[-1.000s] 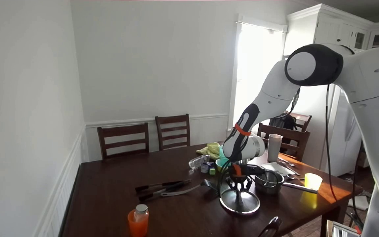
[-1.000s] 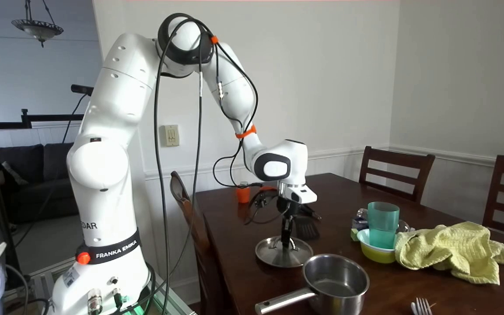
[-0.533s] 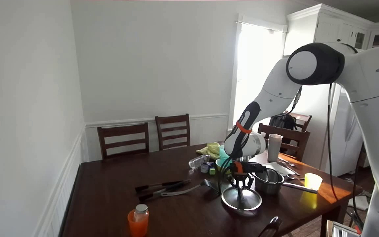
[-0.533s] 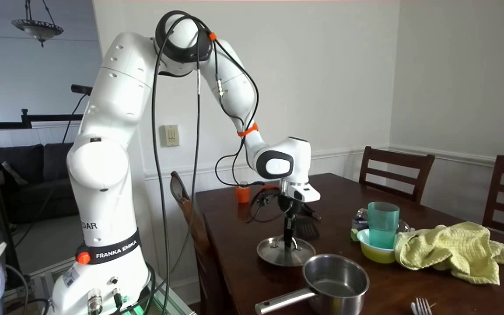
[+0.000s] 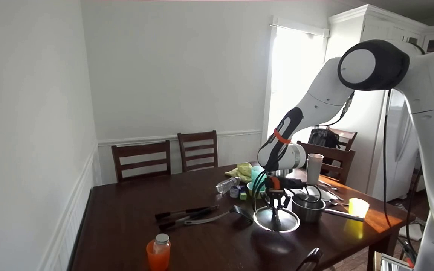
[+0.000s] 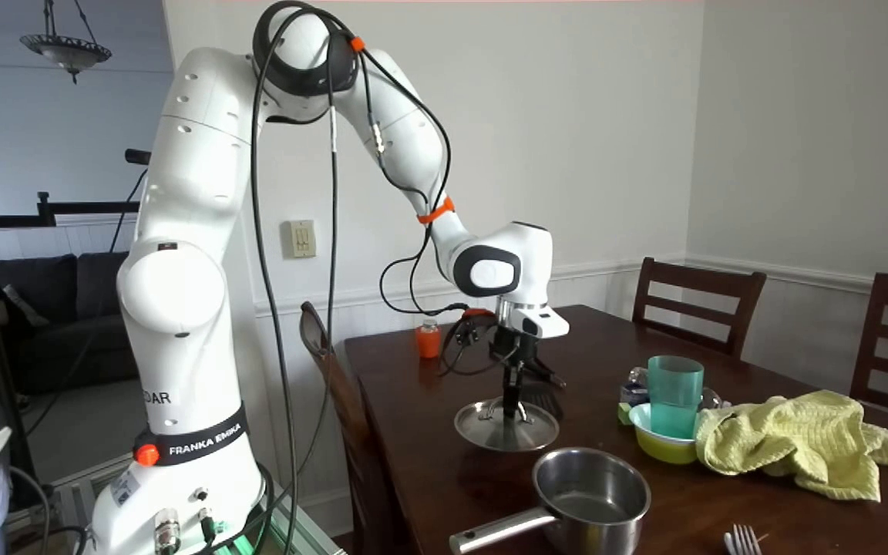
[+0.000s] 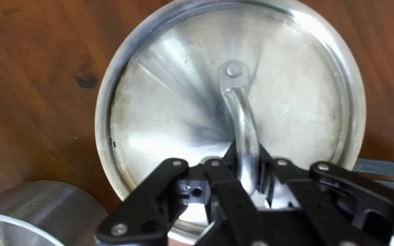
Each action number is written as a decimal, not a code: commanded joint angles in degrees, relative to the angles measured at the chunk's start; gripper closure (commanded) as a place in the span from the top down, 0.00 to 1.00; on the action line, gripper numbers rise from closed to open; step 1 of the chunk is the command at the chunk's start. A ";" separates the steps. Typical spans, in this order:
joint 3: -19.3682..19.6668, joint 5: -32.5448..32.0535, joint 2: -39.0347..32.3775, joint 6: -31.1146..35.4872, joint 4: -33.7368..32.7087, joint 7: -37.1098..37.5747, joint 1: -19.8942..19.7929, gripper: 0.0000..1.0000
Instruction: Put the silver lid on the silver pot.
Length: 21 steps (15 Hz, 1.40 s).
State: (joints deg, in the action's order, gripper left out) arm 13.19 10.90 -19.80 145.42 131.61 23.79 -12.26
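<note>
The silver lid is a round metal disc with an arched handle. My gripper is shut on that handle, one finger on each side. The lid hangs roughly level above the table, with a dark shadow under it. In an exterior view the gripper points straight down onto the lid. The silver pot stands uncovered close beside the lid, its long handle pointing left. The pot also shows right of the lid, and its wall shows at lower left in the wrist view.
A teal cup stands in a bowl beside a yellow cloth. A spatula and dark-handled utensils lie near the lid. An orange cup holds a jar. A yellow cup stands beyond the pot handle.
The lid has risen off the table in my gripper, with a slight sideways shift toward the pot. The arm has lifted with it. The pot has not moved.
</note>
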 commanded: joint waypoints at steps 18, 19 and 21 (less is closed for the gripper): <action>7.54 0.49 7.73 -4.90 0.14 -6.33 -7.92 0.08; 7.62 0.61 7.62 -5.10 0.14 -6.33 -8.08 0.08; 7.60 0.73 7.43 -5.11 0.14 -6.29 -8.06 0.08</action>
State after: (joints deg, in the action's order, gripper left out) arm 20.59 11.64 -12.39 140.41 131.80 17.49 -20.51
